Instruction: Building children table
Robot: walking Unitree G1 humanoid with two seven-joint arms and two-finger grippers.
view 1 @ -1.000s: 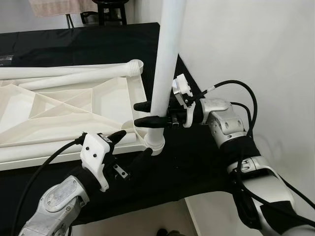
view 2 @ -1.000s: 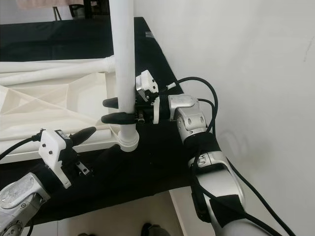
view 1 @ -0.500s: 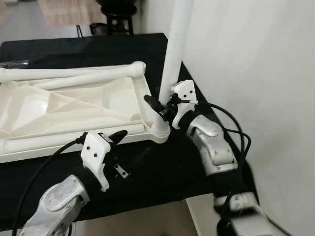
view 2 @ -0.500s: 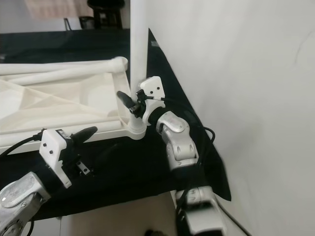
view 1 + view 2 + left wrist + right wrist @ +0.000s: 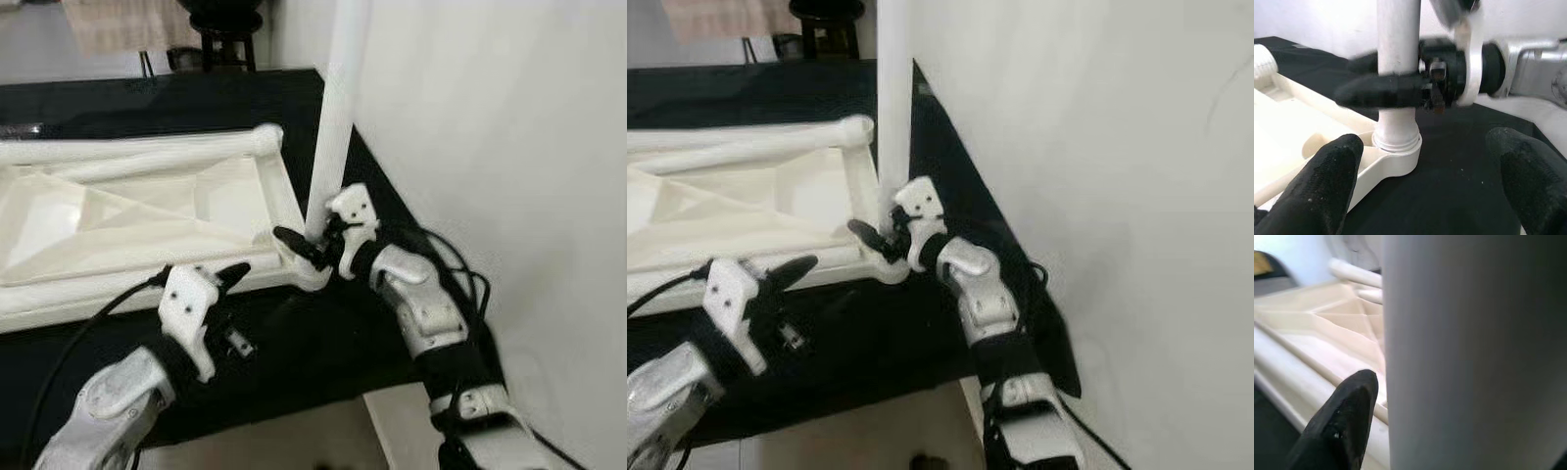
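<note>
The white table top (image 5: 147, 211) lies upside down on a black cloth. A white table leg (image 5: 333, 117) stands upright in the socket (image 5: 1396, 156) at the top's near right corner. My right gripper (image 5: 312, 243) is open around this leg just above the socket, one black finger (image 5: 1386, 90) in front of it and one behind. In the right wrist view the leg (image 5: 1474, 352) is very close beside one finger (image 5: 1347, 421). My left gripper (image 5: 257, 294) hovers open over the cloth just left of the corner, holding nothing, with its fingers (image 5: 1327, 186) spread wide.
A second white leg (image 5: 147, 152) lies along the far edge of the table top. A white wall (image 5: 509, 147) rises close on the right. The black-covered surface ends at a front edge (image 5: 323, 406) near me. A dark stool (image 5: 220, 20) stands at the back.
My right gripper has slid down the upright leg from a little higher up to just above the socket, and its arm has swung round. The left gripper has stayed put.
</note>
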